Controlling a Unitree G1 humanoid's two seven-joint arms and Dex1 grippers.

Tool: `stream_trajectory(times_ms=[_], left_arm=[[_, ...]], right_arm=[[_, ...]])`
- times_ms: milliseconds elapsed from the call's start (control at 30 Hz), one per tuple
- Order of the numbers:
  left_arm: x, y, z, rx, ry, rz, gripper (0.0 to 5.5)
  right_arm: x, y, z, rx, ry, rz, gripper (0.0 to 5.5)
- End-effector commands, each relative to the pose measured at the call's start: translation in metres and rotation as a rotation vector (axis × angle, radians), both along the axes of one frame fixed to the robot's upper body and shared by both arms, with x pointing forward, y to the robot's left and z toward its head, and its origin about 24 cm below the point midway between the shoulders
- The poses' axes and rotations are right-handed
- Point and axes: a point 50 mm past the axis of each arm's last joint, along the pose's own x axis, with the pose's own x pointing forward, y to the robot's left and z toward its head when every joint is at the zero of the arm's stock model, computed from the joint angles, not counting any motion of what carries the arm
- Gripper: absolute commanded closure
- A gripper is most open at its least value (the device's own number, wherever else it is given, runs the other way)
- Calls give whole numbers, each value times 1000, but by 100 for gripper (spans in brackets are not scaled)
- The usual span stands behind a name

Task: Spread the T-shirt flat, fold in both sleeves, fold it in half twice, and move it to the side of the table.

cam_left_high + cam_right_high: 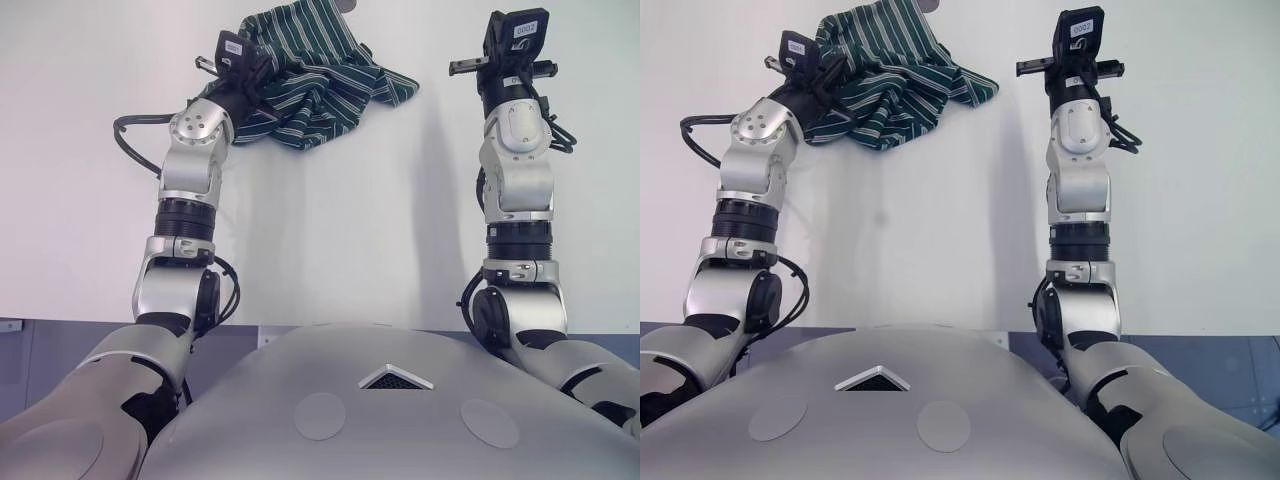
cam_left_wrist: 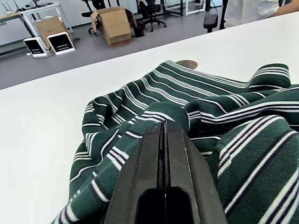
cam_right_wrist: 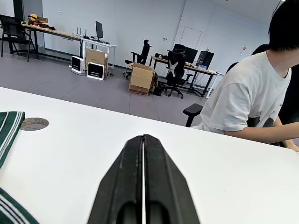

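Note:
A dark green T-shirt [image 1: 310, 85] with white stripes lies crumpled in a heap at the far left-middle of the white table [image 1: 330, 230]. My left gripper [image 2: 164, 125] is at the heap's left edge, shut, its tips against a fold of the fabric; no cloth shows between the fingers. In the head views the left gripper [image 1: 238, 62] partly overlaps the shirt. My right gripper [image 3: 143, 138] is shut with nothing in it, held over bare table to the right of the shirt, a hand's width from its nearest edge [image 3: 9, 126].
A round cable hole [image 3: 34, 123] sits in the tabletop just beyond the shirt. A person in a white top [image 3: 243, 102] sits at the table's far side. The table's near edge [image 1: 330, 324] runs close to my body, with bare surface between the arms.

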Motion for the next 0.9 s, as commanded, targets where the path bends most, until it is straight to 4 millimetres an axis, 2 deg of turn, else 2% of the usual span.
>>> stream_trajectory(times_ms=[33, 233, 500, 900], left_arm=[[-4, -3, -5, 2, 8, -5, 548], [-8, -10, -14, -7, 31, -9, 548], [-7, -7, -13, -3, 29, -6, 548], [-9, -14, -26, 11, 98, -22, 548]], right_arm=[[6, 2, 5, -14, 1, 33, 550], [8, 6, 5, -30, 8, 76, 550], [6, 8, 0, -29, 17, 79, 550], [8, 12, 0, -21, 23, 83, 550]])
